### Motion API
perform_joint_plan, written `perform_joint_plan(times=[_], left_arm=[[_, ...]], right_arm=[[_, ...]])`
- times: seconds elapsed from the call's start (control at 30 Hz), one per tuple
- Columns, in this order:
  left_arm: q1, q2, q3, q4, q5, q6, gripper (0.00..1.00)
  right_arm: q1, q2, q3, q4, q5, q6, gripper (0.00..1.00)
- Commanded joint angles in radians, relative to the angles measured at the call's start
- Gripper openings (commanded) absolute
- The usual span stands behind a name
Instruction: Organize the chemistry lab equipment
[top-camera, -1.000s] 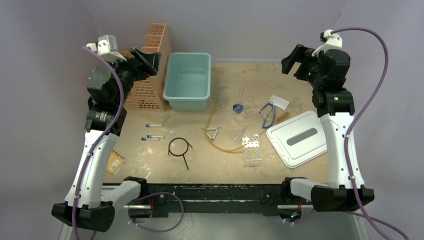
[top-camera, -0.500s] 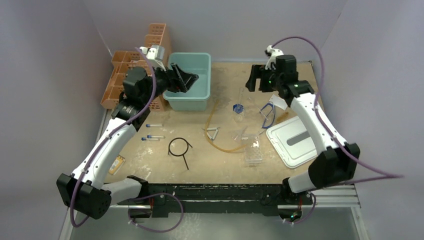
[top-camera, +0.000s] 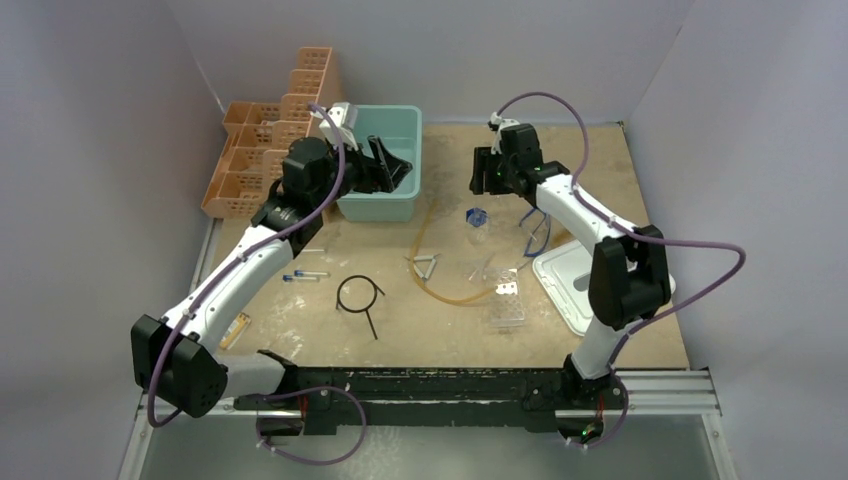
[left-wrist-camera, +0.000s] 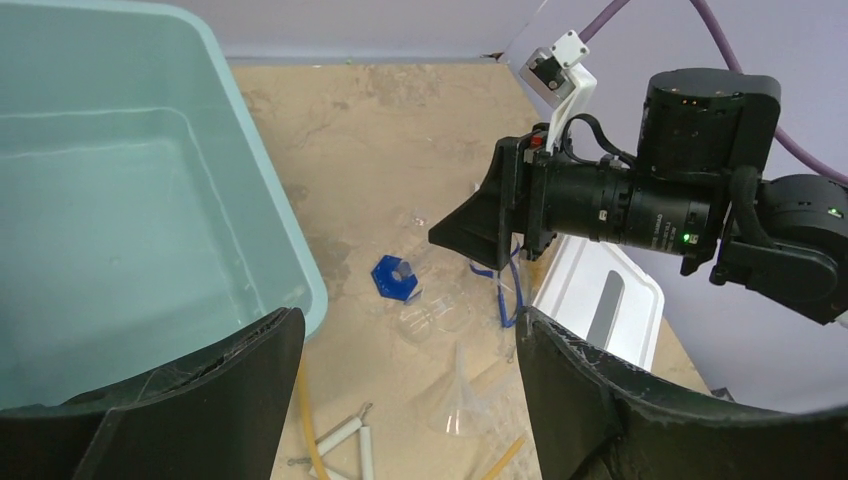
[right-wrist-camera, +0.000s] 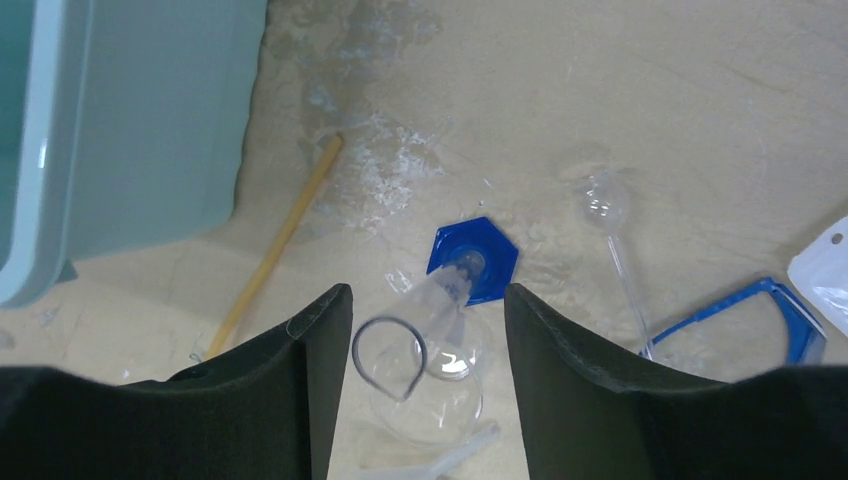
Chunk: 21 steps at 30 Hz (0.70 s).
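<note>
L claw (top-camera: 392, 172): spread wide, nothing between the fingers; hung over right rim of teal plastic tub (top-camera: 376, 208).
R claw (right-wrist-camera: 428, 296): spread, nothing pinched; held above the glassware, gap lined up over the cyl.
Tub: set at far edge of table (top-camera: 600, 150), left of centre.
Clear graduated cylinder w/ blue hexagonal foot (right-wrist-camera: 470, 262): standing upright, mid-table toward far edge, right of tub; not seen touched.
Amber rubber hose (right-wrist-camera: 280, 240): curved across table centre, one end near tub's front corner.
Wire triangle w/ white sleeves (top-camera: 426, 265): centre, inside hose curve.
Blue-framed goggles (right-wrist-camera: 788, 312): right of cyl., partly hidden by R arm.
Clear plastic tube rack (top-camera: 507, 300): toward near edge, right of centre, beside flat white lid (top-camera: 560, 280).
Blue-capped clear tubes (top-camera: 308, 273): laid flat toward left edge.
Black wire ring w/ stem (top-camera: 360, 292): toward near edge, left of centre.
Orange lattice rack (top-camera: 262, 150): far-left corner.
</note>
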<state>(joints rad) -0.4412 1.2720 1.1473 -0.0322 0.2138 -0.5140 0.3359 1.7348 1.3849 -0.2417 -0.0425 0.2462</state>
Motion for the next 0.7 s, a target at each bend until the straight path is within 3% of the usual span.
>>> perform_joint_plan(times=[0.0,0.17,0.4,0.57,0.67], left_arm=[[-0.007,-0.006,-0.016,0.049,-0.043,-0.036,0.77],[-0.008,-0.007,-0.038,0.057,-0.07,-0.06,0.77],[-0.008,-0.006,-0.046,0.048,-0.095,-0.067,0.77],[-0.01,0.007,-0.055,0.087,-0.036,-0.062,0.77],[-0.01,0.026,-0.036,0.073,-0.023,-0.064,0.77]], right_arm=[[0.029,0.021,0.013,0.099,0.086,0.001,0.58],[0.04,0.035,0.006,0.112,0.153,-0.035,0.47],[0.048,0.041,0.005,0.137,0.166,-0.087,0.24],[0.048,0.02,-0.004,0.215,0.212,-0.114,0.17],[0.046,0.011,0.042,0.225,0.165,-0.13,0.16]])
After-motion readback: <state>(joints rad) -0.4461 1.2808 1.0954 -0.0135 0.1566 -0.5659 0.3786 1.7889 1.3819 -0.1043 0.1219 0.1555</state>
